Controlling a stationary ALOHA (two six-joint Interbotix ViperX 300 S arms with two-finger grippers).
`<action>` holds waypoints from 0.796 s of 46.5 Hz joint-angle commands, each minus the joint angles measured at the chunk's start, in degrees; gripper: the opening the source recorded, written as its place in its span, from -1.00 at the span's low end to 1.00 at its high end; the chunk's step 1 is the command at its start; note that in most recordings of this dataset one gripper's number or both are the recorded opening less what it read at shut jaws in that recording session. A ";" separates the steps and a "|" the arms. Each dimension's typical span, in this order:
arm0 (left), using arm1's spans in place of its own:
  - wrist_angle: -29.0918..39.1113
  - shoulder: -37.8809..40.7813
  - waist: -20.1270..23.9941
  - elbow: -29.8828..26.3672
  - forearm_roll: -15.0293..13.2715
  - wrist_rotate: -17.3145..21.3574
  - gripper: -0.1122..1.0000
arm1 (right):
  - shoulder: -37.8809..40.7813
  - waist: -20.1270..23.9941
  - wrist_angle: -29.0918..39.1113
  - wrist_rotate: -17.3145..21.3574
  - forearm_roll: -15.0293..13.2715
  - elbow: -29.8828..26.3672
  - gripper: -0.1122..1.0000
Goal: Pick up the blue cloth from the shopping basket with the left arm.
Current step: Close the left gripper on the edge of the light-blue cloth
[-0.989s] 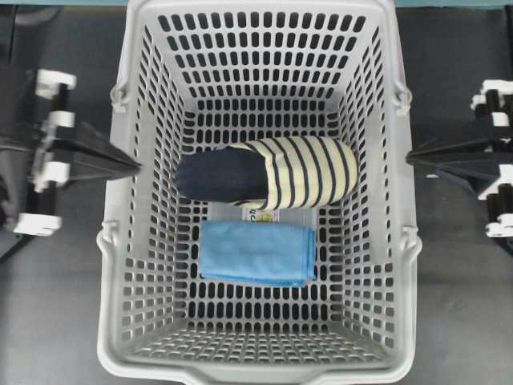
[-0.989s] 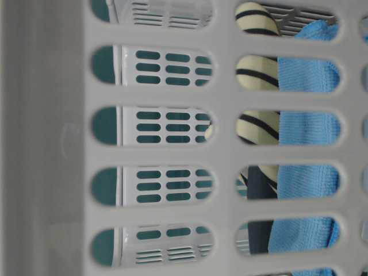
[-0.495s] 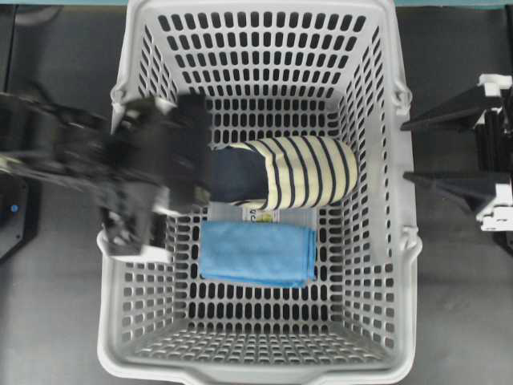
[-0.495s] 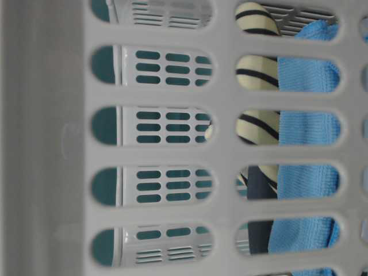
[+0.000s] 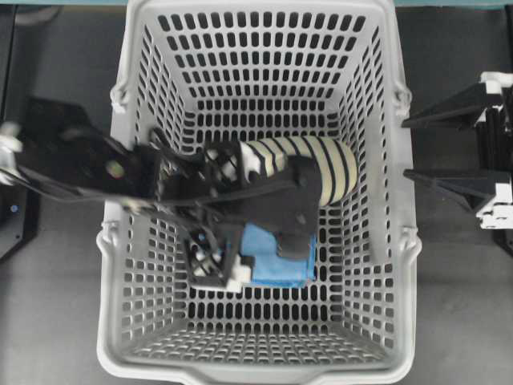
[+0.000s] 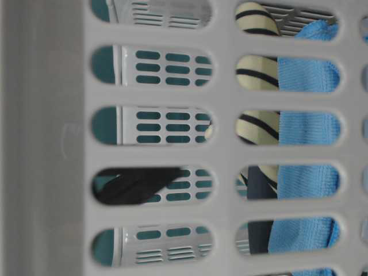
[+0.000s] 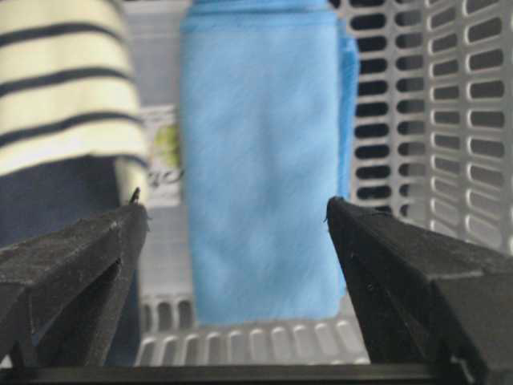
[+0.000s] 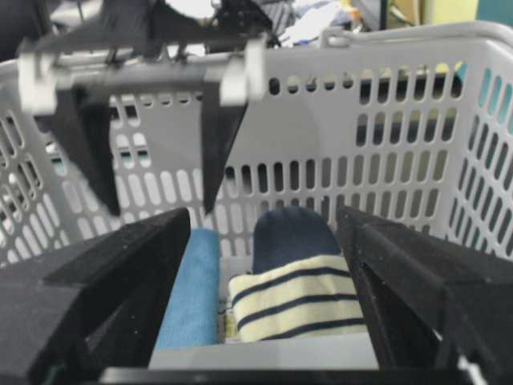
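Note:
The blue cloth (image 5: 276, 269) lies folded on the floor of the grey shopping basket (image 5: 256, 375), in front of a cream-and-navy striped bundle (image 5: 333, 172). My left arm reaches over the basket's left wall. My left gripper (image 5: 276, 216) hangs open above the cloth's left end and the bundle's navy end, touching neither. In the left wrist view the blue cloth (image 7: 260, 160) lies between and below the spread fingers of the left gripper (image 7: 232, 210). My right gripper (image 5: 405, 150) is open and empty outside the basket's right wall.
A white printed packet (image 7: 164, 156) lies under the bundle beside the cloth. The basket's slotted walls (image 7: 449, 120) stand close around the left gripper. The table-level view shows the blue cloth (image 6: 305, 126) and a dark part of the left arm (image 6: 132, 185) through the slots.
My left arm swung from outside the basket's left wall in over the cloth and its gripper opened. My right gripper opened between the first two frames and has held still since.

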 commanded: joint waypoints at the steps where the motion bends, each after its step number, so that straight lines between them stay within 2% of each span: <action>1: -0.18 1.58 -1.05 -1.41 0.18 -0.09 0.82 | 0.18 0.00 -0.26 0.00 0.18 -1.14 0.50; 19: -2.64 8.70 -2.20 0.62 0.18 -0.44 0.78 | 0.00 0.00 -0.18 0.26 0.18 -0.26 0.50; 28: -2.64 9.58 -2.20 2.02 0.26 -1.58 0.76 | -0.09 0.00 -0.18 0.26 0.18 0.00 0.50; 32: -2.64 9.49 -2.20 2.55 0.18 -2.64 0.66 | -0.09 0.00 -0.18 0.26 0.18 0.18 0.50; 37: -2.64 9.23 -2.20 3.25 0.26 -2.72 0.29 | -0.09 0.00 -0.35 0.26 0.18 0.70 0.50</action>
